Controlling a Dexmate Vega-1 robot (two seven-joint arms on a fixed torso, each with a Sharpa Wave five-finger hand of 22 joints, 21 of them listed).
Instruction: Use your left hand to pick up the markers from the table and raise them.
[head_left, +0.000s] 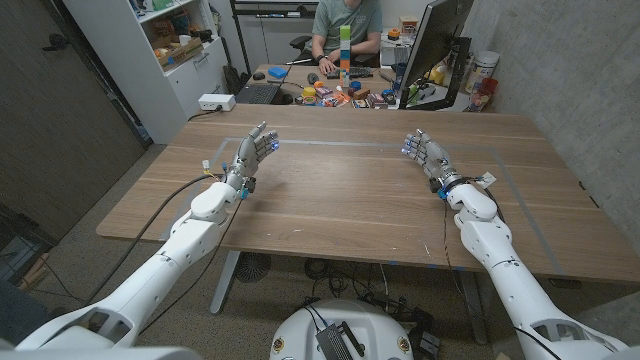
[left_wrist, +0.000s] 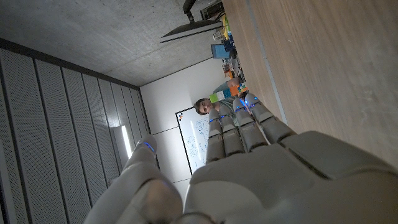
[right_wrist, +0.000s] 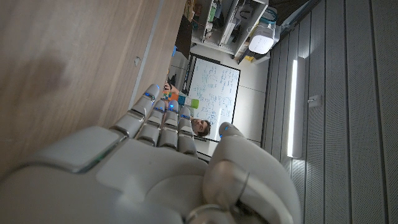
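Wooden surface in an office, a person seated at a cluttered desk behind it. Left hand and right hand stand on edge, fingers apart, holding nothing. No markers visible on the surface; risk: left hand reaches with no target located.

A person is sitting behind the far desk with the head cut off by the head view's top edge, and a stack of coloured blocks is hiding part of the torso. The small things lying across that desk are showing too small to tell apart. In the wrist views the left hand and the right hand are running off the picture edges, their palms are facing toward the cameras, and the person is appearing tiny past the fingertips.
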